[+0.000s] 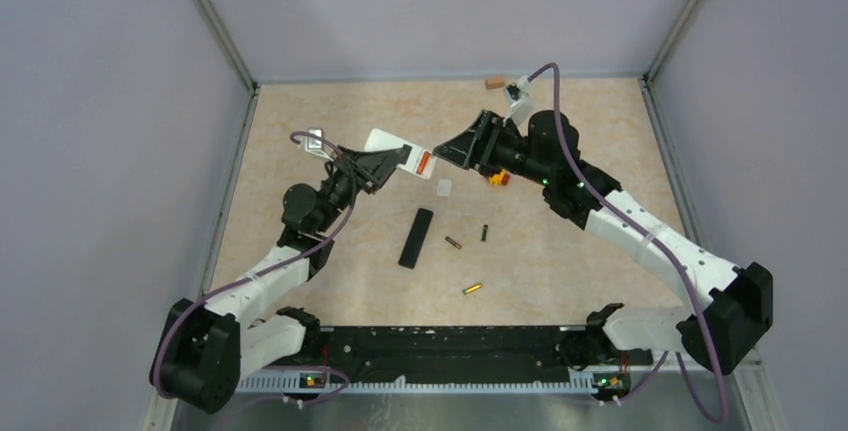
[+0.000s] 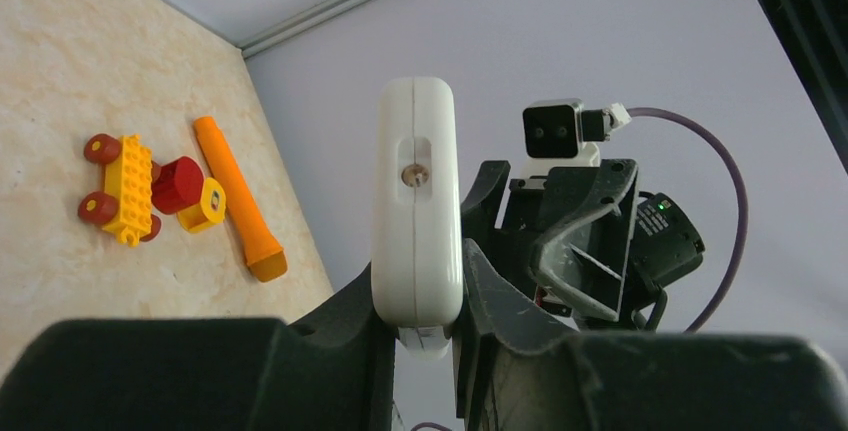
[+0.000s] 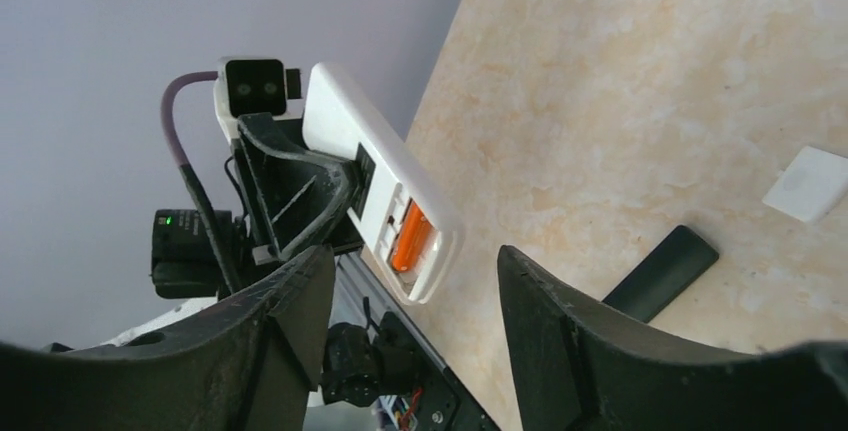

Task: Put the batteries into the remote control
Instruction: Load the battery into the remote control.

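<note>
My left gripper (image 1: 383, 164) is shut on a white remote control (image 1: 395, 149) and holds it above the table, its open battery bay toward the right arm. An orange battery (image 3: 410, 236) sits in that bay. The left wrist view shows the remote (image 2: 415, 201) end-on between my fingers (image 2: 340, 331). My right gripper (image 1: 446, 154) is open and empty, jaws just in front of the remote's bay end (image 3: 375, 176). Three small cylinders lie on the table: a gold one (image 1: 472, 289), one (image 1: 454, 244) beside the black bar, and a dark one (image 1: 485, 233).
A slim black bar (image 1: 416, 237) lies mid-table, also in the right wrist view (image 3: 660, 273). A small white cover (image 1: 444, 188) lies under the grippers. An orange flashlight (image 2: 240, 201) and a yellow-red toy car (image 2: 125, 186) lie behind the right gripper. A brown block (image 1: 494, 81) is at the back wall.
</note>
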### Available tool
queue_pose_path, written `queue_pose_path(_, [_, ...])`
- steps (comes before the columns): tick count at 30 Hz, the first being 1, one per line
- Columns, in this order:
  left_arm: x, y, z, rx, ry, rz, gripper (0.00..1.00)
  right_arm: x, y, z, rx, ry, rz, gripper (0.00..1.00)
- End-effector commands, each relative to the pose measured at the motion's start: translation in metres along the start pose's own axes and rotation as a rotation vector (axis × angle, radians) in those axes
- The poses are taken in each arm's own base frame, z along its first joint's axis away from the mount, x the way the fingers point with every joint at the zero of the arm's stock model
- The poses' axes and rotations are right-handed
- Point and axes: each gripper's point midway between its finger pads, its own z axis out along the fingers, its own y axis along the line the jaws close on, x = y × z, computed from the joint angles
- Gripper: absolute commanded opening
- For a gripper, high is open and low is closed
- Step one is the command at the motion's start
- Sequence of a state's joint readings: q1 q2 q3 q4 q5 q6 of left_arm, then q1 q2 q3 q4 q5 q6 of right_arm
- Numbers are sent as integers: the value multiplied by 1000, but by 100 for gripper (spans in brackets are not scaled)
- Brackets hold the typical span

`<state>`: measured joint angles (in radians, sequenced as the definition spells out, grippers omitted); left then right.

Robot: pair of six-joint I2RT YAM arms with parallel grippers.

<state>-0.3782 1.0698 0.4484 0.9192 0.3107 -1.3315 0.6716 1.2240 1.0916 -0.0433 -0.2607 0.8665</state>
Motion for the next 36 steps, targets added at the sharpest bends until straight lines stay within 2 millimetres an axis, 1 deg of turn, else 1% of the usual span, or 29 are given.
queue_pose_path(1, [0,-36,-2,123,25,59,0,-10,7,4,-9,-23,-38,60])
queue_pose_path(5, [3,-36,-3,133,45,47,0,-7,3,7,-3,-13,-29,49])
queue_pose_path(7, [5,-35,-2,136,52,39,0,-5,5,7,-17,-6,-26,44])
queue_pose_path(9, [5,-34,-2,139,53,34,0,-3,6,8,-29,2,-29,41])
queue_pose_path(12, [5,-34,-1,144,56,24,0,3,8,8,-54,37,-58,41])
queue_pose_path(16, [5,-35,-1,147,59,26,0,12,2,10,-31,85,-87,41])
queue_pose_path(19, [5,-37,-2,148,59,30,0,15,0,11,-21,88,-97,37])
queue_pose_path(21, [6,-38,-2,150,64,31,0,14,-3,12,-8,78,-99,33])
queue_pose_path(24, [9,-40,-2,155,84,29,0,12,-4,14,-6,65,-103,30])
queue_pose_path(27, [14,-45,-3,172,123,34,0,12,-7,19,-3,65,-95,29])
queue_pose_path(31, [18,-53,-2,198,160,49,0,21,-10,26,-3,85,-70,30])
queue_pose_path(34, [20,-54,-1,206,175,60,0,24,-12,28,4,93,-52,31])
queue_pose_path(36, [19,-51,-1,194,168,72,0,24,-13,26,13,91,-50,32])
